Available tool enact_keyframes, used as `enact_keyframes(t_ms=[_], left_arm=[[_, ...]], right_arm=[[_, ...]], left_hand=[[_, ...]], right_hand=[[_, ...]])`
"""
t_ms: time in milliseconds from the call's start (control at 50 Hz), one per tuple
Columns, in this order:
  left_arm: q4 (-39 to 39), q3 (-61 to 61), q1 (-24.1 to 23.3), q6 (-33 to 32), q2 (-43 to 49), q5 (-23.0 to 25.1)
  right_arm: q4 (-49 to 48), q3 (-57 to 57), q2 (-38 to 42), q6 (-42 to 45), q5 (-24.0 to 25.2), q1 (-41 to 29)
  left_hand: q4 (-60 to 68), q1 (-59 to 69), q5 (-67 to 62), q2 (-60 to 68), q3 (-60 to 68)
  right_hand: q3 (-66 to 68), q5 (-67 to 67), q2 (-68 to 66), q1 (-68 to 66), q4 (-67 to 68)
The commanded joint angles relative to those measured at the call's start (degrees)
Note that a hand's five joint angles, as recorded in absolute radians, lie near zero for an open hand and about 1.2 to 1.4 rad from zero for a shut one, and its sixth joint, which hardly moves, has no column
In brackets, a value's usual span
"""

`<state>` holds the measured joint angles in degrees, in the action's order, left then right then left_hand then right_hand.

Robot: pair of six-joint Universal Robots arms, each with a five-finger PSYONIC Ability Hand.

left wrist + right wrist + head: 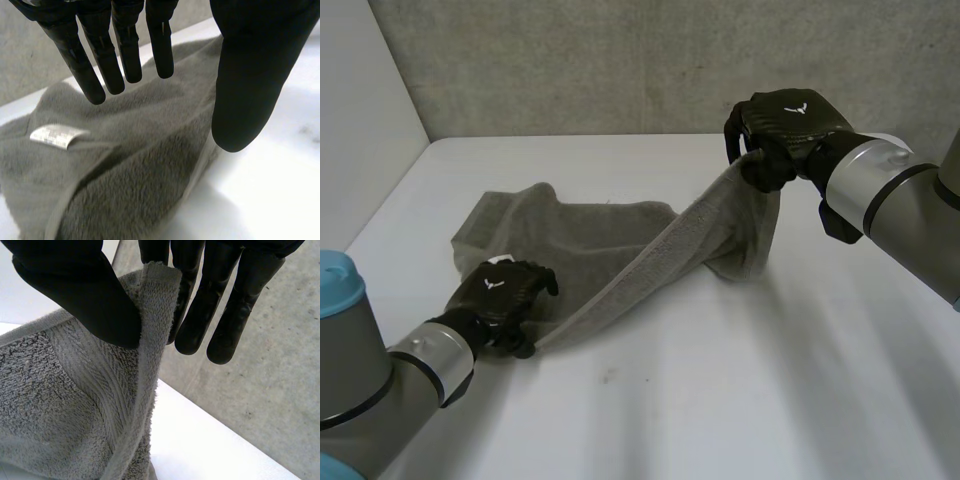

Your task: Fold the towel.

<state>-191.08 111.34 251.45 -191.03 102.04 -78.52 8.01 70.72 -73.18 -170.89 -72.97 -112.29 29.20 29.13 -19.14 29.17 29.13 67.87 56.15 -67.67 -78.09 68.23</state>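
Towel (610,240) pinched and lifted by the right hand (785,125), with the left hand (505,295) set low on its other end.

The right arm is raised above the white table (750,380). In its wrist view a hemmed corner of the grey towel is clamped between the thumb and the fingers (195,315), and the cloth hangs below the palm and is stretched in a sloping band down toward the left hand. The left hand is placed close to the table at the towel's near edge. Its fingers (100,65) are straight and spread apart from the thumb, over the cloth, with nothing gripped. A white label (57,135) is seen on the towel near those fingertips.
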Motion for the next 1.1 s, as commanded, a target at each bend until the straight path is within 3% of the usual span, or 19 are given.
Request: enact_keyframes(t_ms=[20, 420, 680, 840, 880, 1020, 1100], left_arm=[[-0.1, -1.3, 0.2, -0.5, 3.9, -2.5], [0.6, 0.5, -1.3, -0.3, 1.7, -2.4], [-2.0, -3.3, -3.9, -0.1, 8.2, -3.6], [-3.2, -5.9, -4.1, -0.3, 11.4, -9.0], [-4.6, -6.1, -4.1, -0.4, 11.3, -10.9], [-4.9, -6.2, -4.0, -0.5, 5.8, -13.1], [-2.5, -5.9, -3.9, -0.9, -2.0, -12.4]], right_arm=[[-1.1, 1.2, -0.2, 0.1, -0.4, 2.2], [-3.0, 2.3, 0.0, 0.1, -0.5, 5.5], [-3.0, 2.3, -0.1, -0.2, -0.5, 6.1], [-3.0, 2.3, -0.2, -0.2, -0.4, 7.4], [-3.0, 2.3, -0.2, -0.2, -0.4, 7.7], [-2.5, 2.0, -0.2, 1.2, 0.2, 7.7], [2.4, 2.8, 0.1, 7.8, 0.8, 6.8]], left_hand=[[5.1, 5.1, -5.1, 5.1, 5.1], [8.1, 8.2, -8.2, 8.1, 8.2], [8.3, 8.3, -8.3, 8.3, 8.3], [32.1, 32.2, -32.2, 32.2, 32.2], [50.2, 50.3, -50.3, 50.3, 50.3], [50.8, 50.9, -50.9, 50.8, 50.9], [50.8, 50.9, -50.9, 50.8, 50.9]], right_hand=[[12.1, 13.9, -12.3, -1.9, 11.8], [12.1, 13.9, -12.3, -1.9, 11.8], [12.1, 13.9, -12.3, -1.9, 11.8], [12.1, 13.9, -12.3, -1.9, 11.8], [12.1, 13.9, -12.3, -1.9, 11.8], [12.1, 13.9, -12.3, -1.9, 11.8], [12.1, 13.9, -12.3, -1.9, 11.8]])
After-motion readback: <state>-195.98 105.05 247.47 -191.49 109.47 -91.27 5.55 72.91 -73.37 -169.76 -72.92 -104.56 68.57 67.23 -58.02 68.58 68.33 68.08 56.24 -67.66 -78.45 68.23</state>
